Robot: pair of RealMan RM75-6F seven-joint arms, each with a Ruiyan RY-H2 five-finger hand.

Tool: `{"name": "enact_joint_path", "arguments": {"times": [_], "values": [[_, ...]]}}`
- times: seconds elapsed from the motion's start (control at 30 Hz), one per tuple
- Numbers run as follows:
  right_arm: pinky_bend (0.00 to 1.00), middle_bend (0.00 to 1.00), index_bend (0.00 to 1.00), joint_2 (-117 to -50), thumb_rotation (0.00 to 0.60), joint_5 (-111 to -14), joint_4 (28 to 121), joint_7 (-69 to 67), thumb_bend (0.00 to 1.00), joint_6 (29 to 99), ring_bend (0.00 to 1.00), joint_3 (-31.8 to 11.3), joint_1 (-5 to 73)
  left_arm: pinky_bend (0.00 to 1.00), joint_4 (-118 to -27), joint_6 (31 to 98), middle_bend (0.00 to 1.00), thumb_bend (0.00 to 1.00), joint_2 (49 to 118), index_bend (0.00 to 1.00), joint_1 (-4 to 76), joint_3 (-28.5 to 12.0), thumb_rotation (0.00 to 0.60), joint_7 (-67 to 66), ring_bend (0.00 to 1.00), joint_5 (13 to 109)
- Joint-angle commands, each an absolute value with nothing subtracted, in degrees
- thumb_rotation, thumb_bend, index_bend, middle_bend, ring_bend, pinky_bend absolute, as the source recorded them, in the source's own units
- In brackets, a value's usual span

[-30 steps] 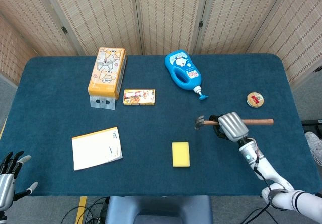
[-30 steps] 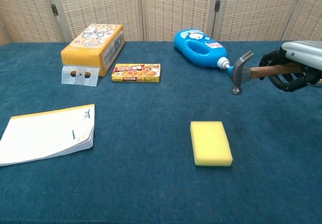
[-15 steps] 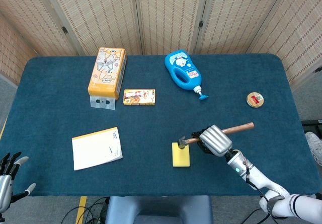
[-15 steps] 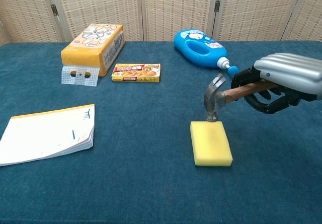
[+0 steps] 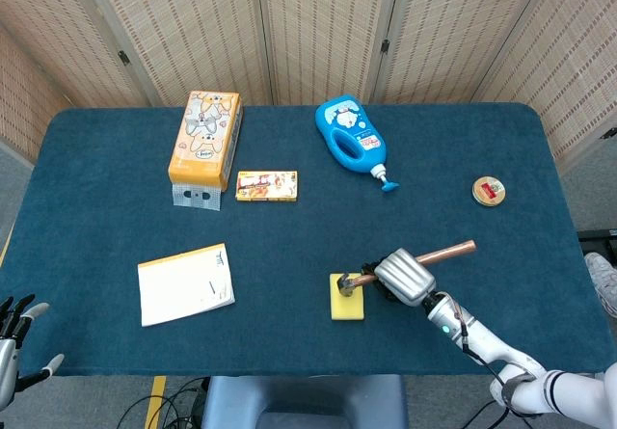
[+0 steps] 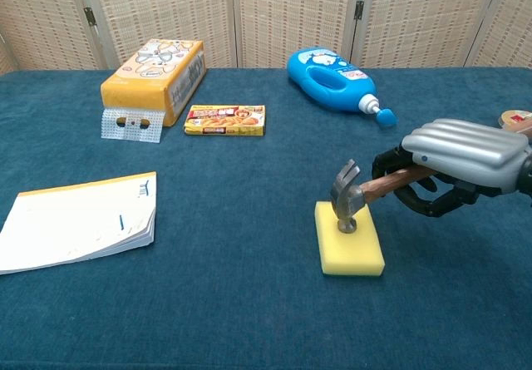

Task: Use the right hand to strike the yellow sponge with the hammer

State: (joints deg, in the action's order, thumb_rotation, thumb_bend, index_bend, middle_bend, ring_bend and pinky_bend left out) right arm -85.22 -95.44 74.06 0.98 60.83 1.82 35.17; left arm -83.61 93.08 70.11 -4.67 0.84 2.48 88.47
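The yellow sponge lies flat on the blue table, near the front edge in the head view. My right hand grips the wooden handle of the hammer. The hammer's steel head rests on the sponge's top, pressing into it. In the head view the right hand is just right of the sponge, and the handle sticks out up and to the right. My left hand hangs open at the bottom left corner, off the table.
A white notepad lies front left. Further back stand an orange box, a small flat packet and a blue bottle on its side. A round tin sits to the right.
The right hand has swung the hammer down and left from mid-air. Its head went from beside the blue bottle's tip to the sponge's top. The left hand shifted slightly sideways.
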Motion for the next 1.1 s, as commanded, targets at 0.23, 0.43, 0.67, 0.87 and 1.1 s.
{"name": "enact_joint_path", "arguments": {"times": [0.23, 0.43, 0.67, 0.87, 1.1], "values": [[0.75, 0.84, 0.81, -83.51, 0.6, -94.95, 75.96, -1.83, 0.7, 64.18, 0.7, 0.24, 34.84, 0.2, -83.75, 93.58, 0.16, 0.2, 69.92, 0.24, -4.88, 0.73, 0.6, 2.62, 0.06, 88.75], [0.75, 0.84, 0.81, -82.94, 0.6, -95.04, 76.86, -3.02, 0.7, 64.69, 0.7, 0.52, 34.56, 0.2, -84.04, 93.55, 0.16, 0.2, 70.04, 0.24, -4.85, 0.74, 0.6, 2.18, 0.06, 88.95], [0.75, 0.84, 0.81, -85.41, 0.6, -94.26, 73.36, -1.82, 0.7, 60.59, 0.7, 2.07, 35.17, 0.2, -84.14, 93.41, 0.16, 0.2, 69.92, 0.24, -4.94, 0.76, 0.6, 2.05, 0.06, 88.8], [0.75, 0.84, 0.81, -85.66, 0.6, -94.23, 72.56, -3.58, 0.69, 62.67, 0.7, 1.38, 34.73, 0.2, -84.2, 93.38, 0.16, 0.2, 69.78, 0.24, -4.96, 0.64, 0.6, 2.06, 0.06, 88.69], [0.75, 0.84, 0.81, -83.61, 0.6, -92.23, 73.66, -6.44, 0.69, 65.98, 0.7, -1.84, 34.26, 0.2, -84.45, 93.15, 0.16, 0.2, 69.87, 0.24, -4.75, 0.61, 0.6, 1.72, 0.06, 88.91]]}}
